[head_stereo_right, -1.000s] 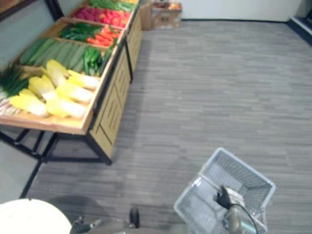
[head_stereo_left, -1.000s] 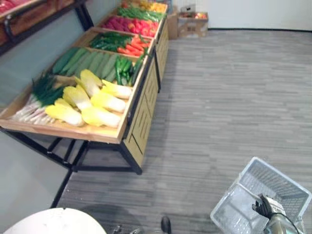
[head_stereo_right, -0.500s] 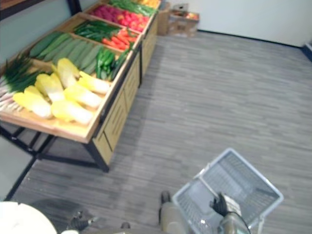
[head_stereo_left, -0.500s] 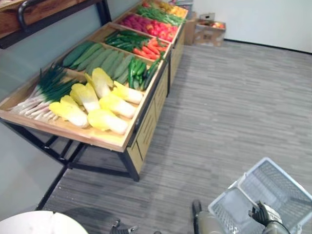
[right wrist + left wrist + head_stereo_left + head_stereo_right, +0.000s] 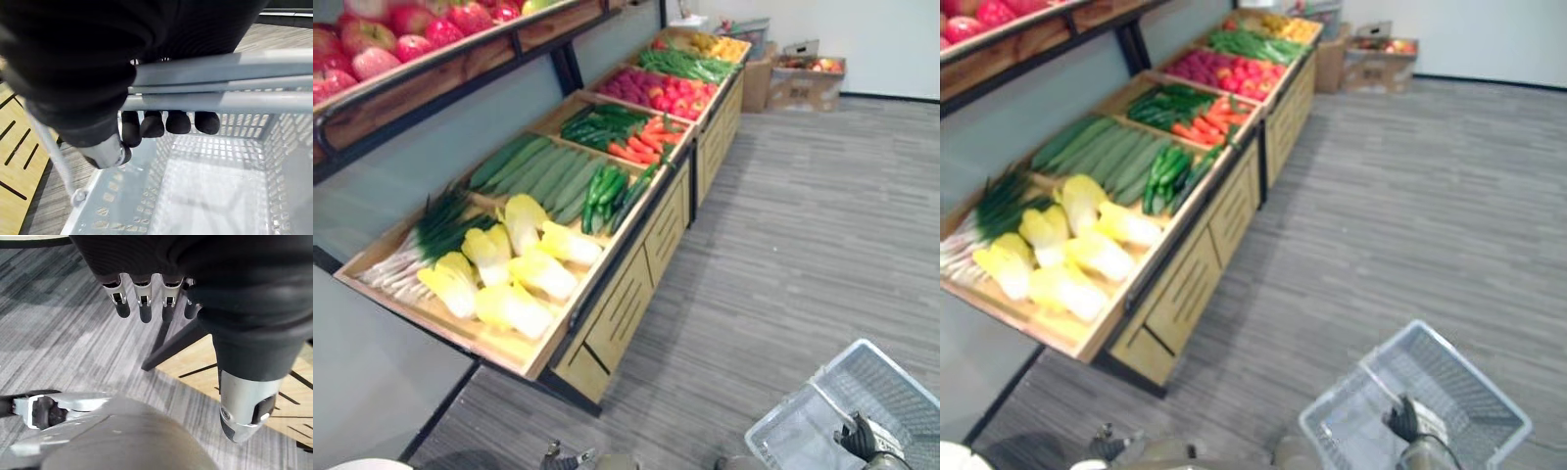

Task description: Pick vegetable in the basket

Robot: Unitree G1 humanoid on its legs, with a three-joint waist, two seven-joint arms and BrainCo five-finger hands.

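My right hand (image 5: 152,125) is curled tight round the handle (image 5: 220,100) of the basket (image 5: 1454,382), which is empty and hangs over the floor, well apart from the desk (image 5: 626,304). If I step in, it could swing and bump the desk's corner. My left hand (image 5: 141,298) hangs slack with straight fingers, holding nothing, low beside what I think is the desk's leg. Raised carelessly, it could clip the wooden front. The vegetables all lie on the desk: cabbages (image 5: 514,308) and leeks (image 5: 431,235) in the nearest tray (image 5: 440,329), cucumbers (image 5: 533,171) beyond, carrots (image 5: 641,147) farther.
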